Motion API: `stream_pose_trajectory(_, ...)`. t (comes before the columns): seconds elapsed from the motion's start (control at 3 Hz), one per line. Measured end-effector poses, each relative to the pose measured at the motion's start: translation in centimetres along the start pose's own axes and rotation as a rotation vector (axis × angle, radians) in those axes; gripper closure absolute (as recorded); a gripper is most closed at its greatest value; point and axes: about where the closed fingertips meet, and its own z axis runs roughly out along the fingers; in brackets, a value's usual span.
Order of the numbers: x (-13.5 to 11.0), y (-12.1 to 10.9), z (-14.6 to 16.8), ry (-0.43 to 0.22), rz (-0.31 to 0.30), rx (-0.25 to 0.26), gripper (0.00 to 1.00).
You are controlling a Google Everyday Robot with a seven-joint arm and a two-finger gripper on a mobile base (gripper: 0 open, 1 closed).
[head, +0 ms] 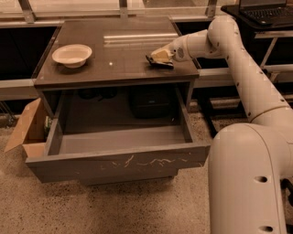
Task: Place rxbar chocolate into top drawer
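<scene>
Where the white arm (238, 59) reaches in from 2 o'clock, its claw (156, 56) sits low over the desk (119, 64), at about 3 o'clock on the top and close to the right edge. Right under the claw lies the bar (164, 64), a dark flat wrapper resting on the desk, its near edge poking out towards 8 o'clock. The claw is touching it or very nearly so, but from where I stand I cannot tell whether it is wide, narrow or clamped on the bar. Over at 9 o'clock on the same top sits a white bowl (72, 55), well apart from the bar. Below the top, at 6 o'clock, the drawer (123, 162) stands pulled out, its grey front streaked with whitish scratches and its floor plainly in view behind that front. A cardboard box (27, 130) stands against the drawer's left side, at 9 o'clock from it. A laptop (265, 11) sits at 1 o'clock, behind the arm.
</scene>
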Motion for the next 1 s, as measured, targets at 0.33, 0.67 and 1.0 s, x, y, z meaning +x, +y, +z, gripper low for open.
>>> stream_pose_trajectory(0.33, -0.14, 0.05, 0.02, 0.000, 0.000, -0.002, 0.65)
stream_pose_trajectory(0.67, -0.21, 0.09, 0.09, 0.002, 0.001, -0.007, 0.42)
stream_pose_trajectory(1.0, -0.01, 0.02, 0.17, 0.017, -0.006, -0.009, 0.19)
